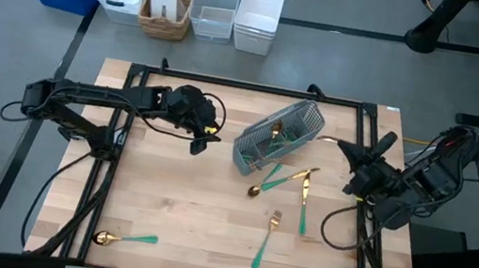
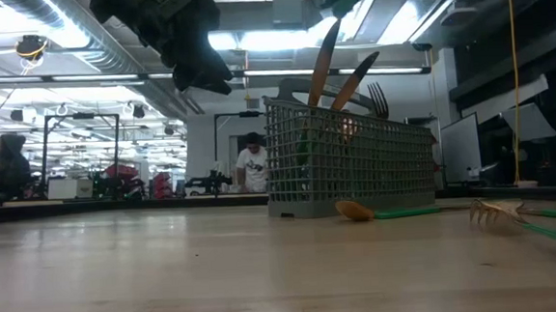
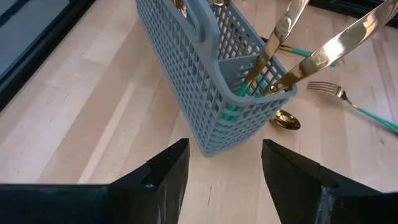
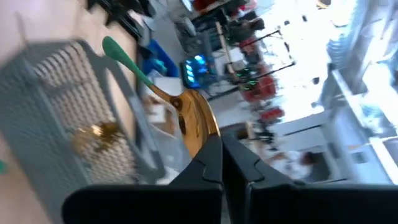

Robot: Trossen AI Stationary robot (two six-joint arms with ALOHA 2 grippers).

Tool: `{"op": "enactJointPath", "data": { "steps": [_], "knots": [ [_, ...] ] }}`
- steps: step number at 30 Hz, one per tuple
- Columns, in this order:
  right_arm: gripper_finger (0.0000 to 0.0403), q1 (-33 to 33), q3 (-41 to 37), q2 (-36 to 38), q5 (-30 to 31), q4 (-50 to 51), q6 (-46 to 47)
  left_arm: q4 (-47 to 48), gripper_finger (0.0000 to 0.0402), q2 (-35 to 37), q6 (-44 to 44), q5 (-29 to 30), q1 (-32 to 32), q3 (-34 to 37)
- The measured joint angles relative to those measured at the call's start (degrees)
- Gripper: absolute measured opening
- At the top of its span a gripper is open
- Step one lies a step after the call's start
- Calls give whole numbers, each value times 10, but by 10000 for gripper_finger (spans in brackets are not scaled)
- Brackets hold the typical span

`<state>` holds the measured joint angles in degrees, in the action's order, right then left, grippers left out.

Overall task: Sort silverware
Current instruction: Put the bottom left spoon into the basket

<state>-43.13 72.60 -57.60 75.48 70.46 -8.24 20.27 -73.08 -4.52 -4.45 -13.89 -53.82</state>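
A lone spoon [image 1: 122,238] is lying near the front left corner of the wooden surface [image 1: 180,211], well apart from the rest. A fork [image 1: 267,238] is resting further in, towards the right. Beyond it, a second spoon [image 1: 272,183] and another gold-headed piece [image 1: 304,203] are lying just beside the grey mesh caddy [image 1: 279,137], where more silverware [image 3: 281,53] is standing, handles down. The left end effector [image 3: 225,149] is hovering released, fingers spread, facing the caddy's near end. The right end effector [image 4: 221,140] is hanging at the caddy's other side, clenched on the gold bowl of a third spoon [image 4: 193,121]. Storage bins [image 1: 192,8] are sitting on the floor beyond the surface.
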Motion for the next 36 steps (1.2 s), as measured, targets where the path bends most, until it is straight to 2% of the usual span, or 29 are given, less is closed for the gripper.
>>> {"op": "enactJointPath", "data": {
  "steps": [3, 8, 17, 20, 23, 28, 33, 36],
  "knots": [
    [0, 33, 0, -6, 9, -1, -47, 0, 189, 0, 0, 0, 0, 0],
    [0, 110, 0, -35, -23, -10, -135, -2, 189, 0, 0, 0, 0, 0],
    [0, 219, 0, -110, -106, -130, -337, -2, 189, 0, 0, 0, 0, 0],
    [0, 248, 0, -134, -156, -161, -388, -1, 189, 0, 0, 0, 0, 0],
    [0, 271, 0, -155, -220, -193, -413, 2, 189, 0, 0, 0, 0, 0],
    [5, 298, 0, -181, -286, -228, -433, 3, 189, 0, 0, 0, 6, 0],
    [29, 322, 0, -205, -317, -243, -433, 8, 189, 0, -45, 0, 22, 0],
    [47, 334, 0, -219, -327, -242, -432, 51, 189, 0, -77, -5, 38, -2]
  ]
}}
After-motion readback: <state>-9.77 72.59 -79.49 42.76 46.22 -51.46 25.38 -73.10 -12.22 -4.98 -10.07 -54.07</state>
